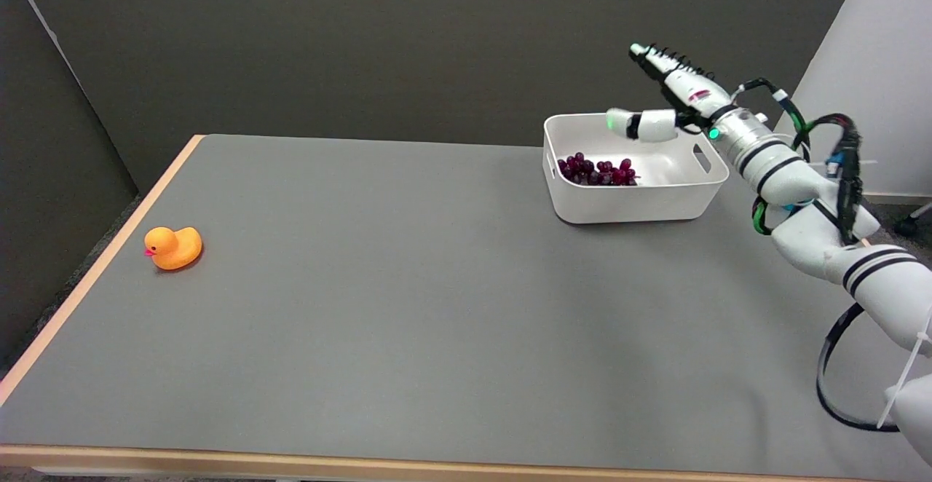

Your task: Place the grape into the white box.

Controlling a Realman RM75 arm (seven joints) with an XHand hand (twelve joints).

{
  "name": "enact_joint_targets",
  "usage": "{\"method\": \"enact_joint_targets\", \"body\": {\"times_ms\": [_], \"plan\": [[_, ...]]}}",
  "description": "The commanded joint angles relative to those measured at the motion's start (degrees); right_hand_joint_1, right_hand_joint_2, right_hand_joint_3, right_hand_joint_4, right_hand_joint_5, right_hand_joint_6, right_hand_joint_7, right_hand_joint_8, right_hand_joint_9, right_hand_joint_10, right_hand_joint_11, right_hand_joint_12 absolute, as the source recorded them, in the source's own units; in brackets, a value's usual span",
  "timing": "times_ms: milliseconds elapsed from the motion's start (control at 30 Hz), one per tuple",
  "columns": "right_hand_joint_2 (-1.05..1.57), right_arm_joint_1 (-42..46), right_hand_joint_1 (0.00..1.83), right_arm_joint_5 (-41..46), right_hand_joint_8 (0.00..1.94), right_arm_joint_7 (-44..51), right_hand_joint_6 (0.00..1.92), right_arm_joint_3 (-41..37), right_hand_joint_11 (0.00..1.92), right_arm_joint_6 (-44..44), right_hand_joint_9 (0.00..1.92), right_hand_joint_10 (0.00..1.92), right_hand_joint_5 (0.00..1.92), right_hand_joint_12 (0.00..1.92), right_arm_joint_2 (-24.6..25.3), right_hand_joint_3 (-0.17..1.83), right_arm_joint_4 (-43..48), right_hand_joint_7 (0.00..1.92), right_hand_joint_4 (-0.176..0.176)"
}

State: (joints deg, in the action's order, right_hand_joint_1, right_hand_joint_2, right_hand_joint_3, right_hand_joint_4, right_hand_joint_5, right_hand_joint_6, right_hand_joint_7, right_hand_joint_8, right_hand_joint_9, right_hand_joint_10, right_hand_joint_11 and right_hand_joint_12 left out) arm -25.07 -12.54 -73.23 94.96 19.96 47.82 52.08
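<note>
Grapes [597, 172], a dark red bunch, already lie on the floor of the white box [633, 205], below the fingers [626, 122] and toward their near side. Judging from that, the placing step looks done and what remains is the retreat: the next move calls for lifting the right hand [673, 100] clear of the box without brushing its rim. Nearest the camera, the white right arm [823, 234] reaches in from the lower right over the grey tabletop [408, 307]. Beyond it the hand hovers above the box's far side, fingers spread straight, the thumb jutting out over the box, holding and touching nothing. Far off to the fingers' left, an orange rubber duck [173, 247] sits near the tabletop's edge.
</note>
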Motion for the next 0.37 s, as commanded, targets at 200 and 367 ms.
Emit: {"method": "enact_joint_targets", "body": {"times_ms": [200, 367], "plan": [[0.58, 18.68, 0.29, 76.58, 0.00, -3.39, 0.06, -4.40, 0.00, 37.97, 0.00, 0.00, 0.02, 0.02, 2.04, 0.90, 1.61, 0.00, 0.027], [0.59, 20.72, 0.26, 79.79, 0.00, -8.73, 0.07, -4.31, 0.00, 42.91, 0.00, 0.00, 0.02, 0.07, 2.34, 0.91, -0.09, 0.00, 0.031]]}}
